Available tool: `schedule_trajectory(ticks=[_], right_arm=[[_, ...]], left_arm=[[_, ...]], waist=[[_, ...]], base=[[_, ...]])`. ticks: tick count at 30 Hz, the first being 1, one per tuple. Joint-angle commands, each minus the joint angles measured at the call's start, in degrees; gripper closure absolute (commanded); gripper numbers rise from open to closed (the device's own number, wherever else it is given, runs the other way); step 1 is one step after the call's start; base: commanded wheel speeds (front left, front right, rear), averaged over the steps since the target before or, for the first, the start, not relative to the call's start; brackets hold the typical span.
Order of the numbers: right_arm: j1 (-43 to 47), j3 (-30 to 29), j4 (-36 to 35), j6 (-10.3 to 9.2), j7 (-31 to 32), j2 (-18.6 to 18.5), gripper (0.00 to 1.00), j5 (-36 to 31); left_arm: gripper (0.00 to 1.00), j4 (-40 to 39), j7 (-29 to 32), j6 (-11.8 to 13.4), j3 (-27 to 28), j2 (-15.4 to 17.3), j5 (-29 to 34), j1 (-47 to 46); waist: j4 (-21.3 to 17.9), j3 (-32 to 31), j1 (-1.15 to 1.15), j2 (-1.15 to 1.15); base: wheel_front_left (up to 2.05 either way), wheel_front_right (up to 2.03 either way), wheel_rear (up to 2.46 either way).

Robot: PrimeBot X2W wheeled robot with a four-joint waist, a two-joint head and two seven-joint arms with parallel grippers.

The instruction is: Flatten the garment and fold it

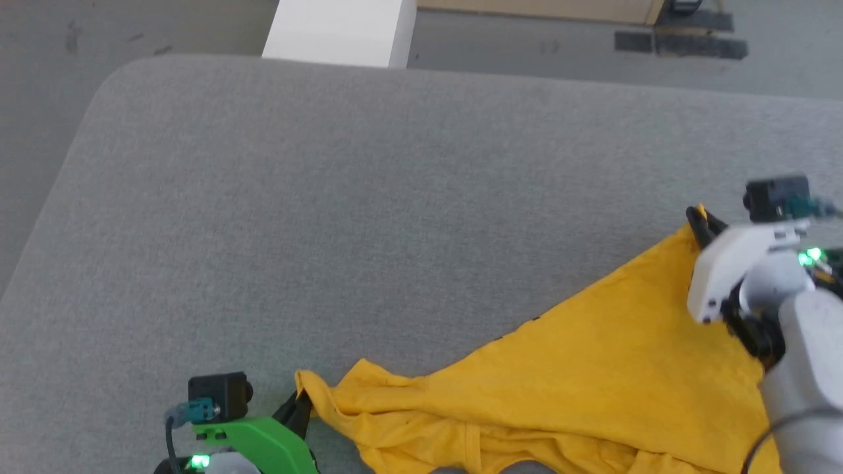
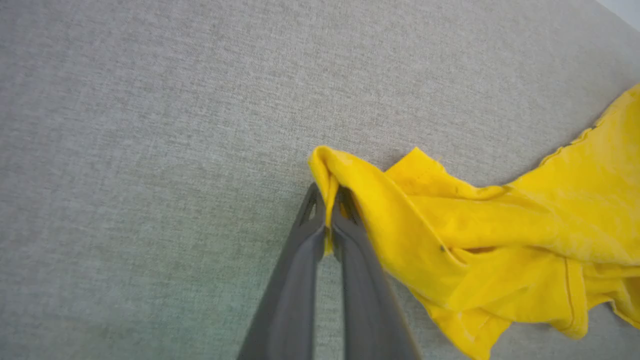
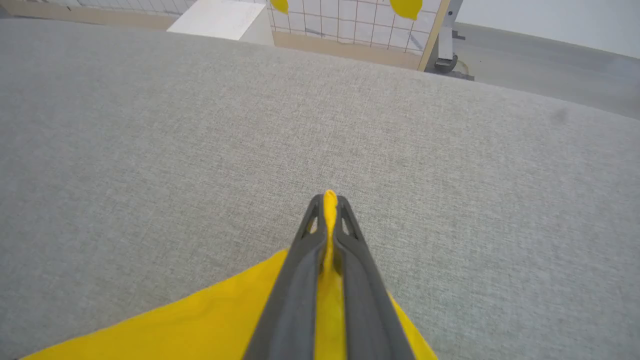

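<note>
— Where is the garment (image 1: 593,368)?
— Rumpled on the grey bench (image 1: 329,197), on the robot's near right side, drawn out between the two arms.
— And the grippers?
— The left gripper (image 2: 327,200) pinches one yellow corner. The right gripper (image 3: 329,207) is clamped on the opposite corner.

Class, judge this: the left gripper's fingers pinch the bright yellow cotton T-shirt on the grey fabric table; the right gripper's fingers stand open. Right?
No. The right gripper is also shut on the bright yellow cotton T-shirt, as the right wrist view shows; the rest holds.
</note>
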Motion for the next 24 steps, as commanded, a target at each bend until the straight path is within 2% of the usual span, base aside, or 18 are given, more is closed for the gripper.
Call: schedule_trajectory(ticks=[1, 7, 12, 18, 22, 24], right_arm=[[3.0, 0.0, -1.8, -0.1, -3.2, 0.0, 1.0, 1.1], [14.7, -4.1, -9.5, -0.1, -12.9, 1.9, 1.0, 3.6], [23.8, -9.4, -15.7, -0.1, -15.1, 5.5, 1.0, 3.6], [30.9, -13.0, -22.7, -0.1, -12.4, 8.5, 1.0, 2.6], [30.7, -13.5, -28.6, -0.1, -8.7, 7.1, 1.0, 2.0], [29.1, -13.0, -32.1, -0.1, -5.9, 4.8, 1.0, 1.5]], left_arm=[[1.0, -0.2, 0.2, 0.4, 0.3, 0.6, -0.4, 0.8], [1.0, -1.2, 0.4, 1.1, 1.0, 1.6, -0.5, 2.7], [1.0, -2.0, -1.0, 1.5, 2.0, 2.3, -0.4, 3.7], [1.0, -2.8, -4.5, 0.1, 3.4, 3.0, -0.2, 2.5], [1.0, -3.5, -6.8, -2.7, 4.6, 3.9, -0.9, -1.5], [1.0, -3.9, -7.2, -4.3, 5.3, 5.1, -0.8, -4.6]], waist=[[-2.2, -3.0, 0.0, 0.0], [-4.9, -6.2, 0.0, 0.0], [-7.4, -8.0, 0.0, 0.0], [-9.9, -9.3, 0.0, 0.0], [-11.1, -9.7, 0.0, 0.0], [-11.7, -9.8, 0.0, 0.0]], base=[[0.0, 0.0, 0.0], [0.0, 0.0, 0.0], [0.0, 0.0, 0.0], [0.0, 0.0, 0.0], [0.0, 0.0, 0.0], [0.0, 0.0, 0.0]])
